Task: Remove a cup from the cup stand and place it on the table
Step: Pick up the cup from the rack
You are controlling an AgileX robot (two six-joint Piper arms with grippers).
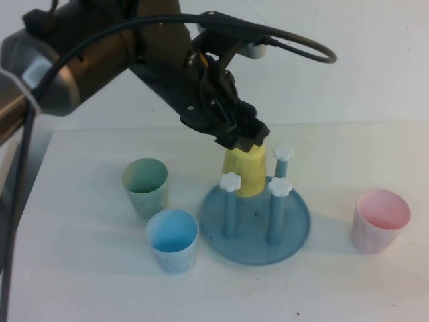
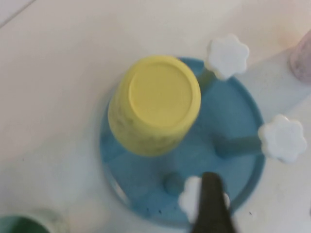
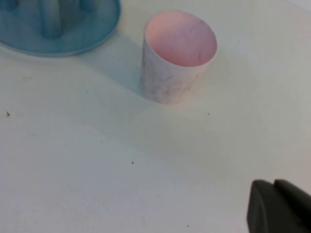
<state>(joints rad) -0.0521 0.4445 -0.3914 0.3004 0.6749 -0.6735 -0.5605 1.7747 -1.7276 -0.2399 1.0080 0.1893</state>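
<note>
The yellow cup (image 1: 245, 173) sits upside down over a back peg of the round blue cup stand (image 1: 295, 235). Three other pegs with white flower caps (image 1: 230, 182) stand bare. My left gripper (image 1: 242, 142) hangs right above the cup's base, open and holding nothing. In the left wrist view the cup (image 2: 155, 104) is seen from above on the stand (image 2: 243, 121), with one dark finger (image 2: 211, 206) over a near cap. My right gripper (image 3: 273, 188) is shut and empty, well above the white table (image 3: 97, 160).
A green cup (image 1: 144, 184) and a blue cup (image 1: 173, 239) stand upright left of the stand. A pink cup (image 1: 380, 219) stands upright to its right, also in the right wrist view (image 3: 177, 58). The table's far edge runs behind the stand.
</note>
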